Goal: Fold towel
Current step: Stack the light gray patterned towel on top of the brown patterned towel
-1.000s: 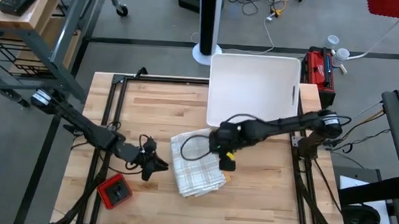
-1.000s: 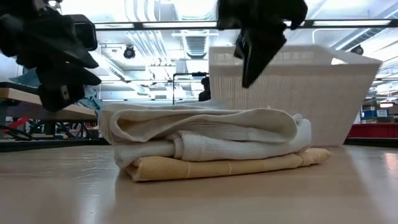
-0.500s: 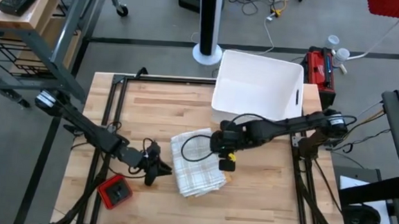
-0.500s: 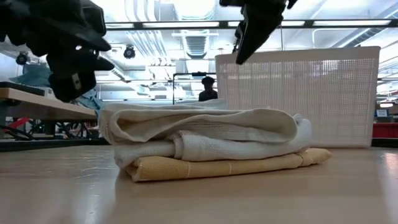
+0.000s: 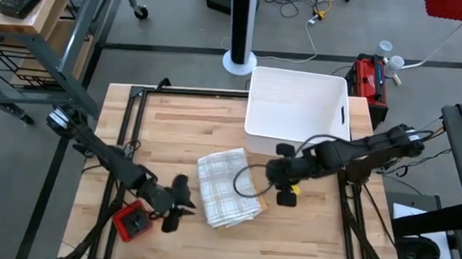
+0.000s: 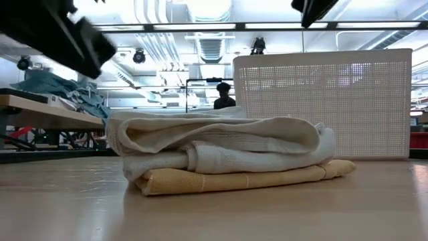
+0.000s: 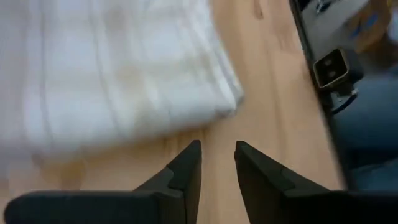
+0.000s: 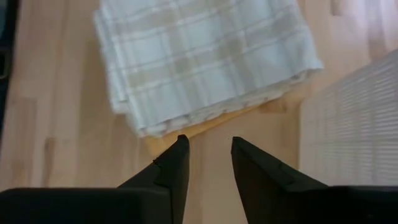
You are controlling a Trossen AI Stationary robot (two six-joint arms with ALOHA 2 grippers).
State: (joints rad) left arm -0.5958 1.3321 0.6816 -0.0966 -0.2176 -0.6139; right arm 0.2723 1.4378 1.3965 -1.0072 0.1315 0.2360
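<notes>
High view | folded towel (image 5: 226,187) on table (image 5: 182,134) | left gripper (image 5: 179,209), right gripper (image 5: 285,195): both parted, empty | no legible writing

Right tool (image 8: 205,155): two dark fingers (image 8: 166,168) parted with a gap, nothing between them, hovering over bare wood table (image 8: 56,143). Folded plaid towel (image 8: 199,59) lies flat just past the fingertips, tan layer peeking out at its near edge. White mesh basket (image 8: 354,118) wall beside the towel.
</notes>
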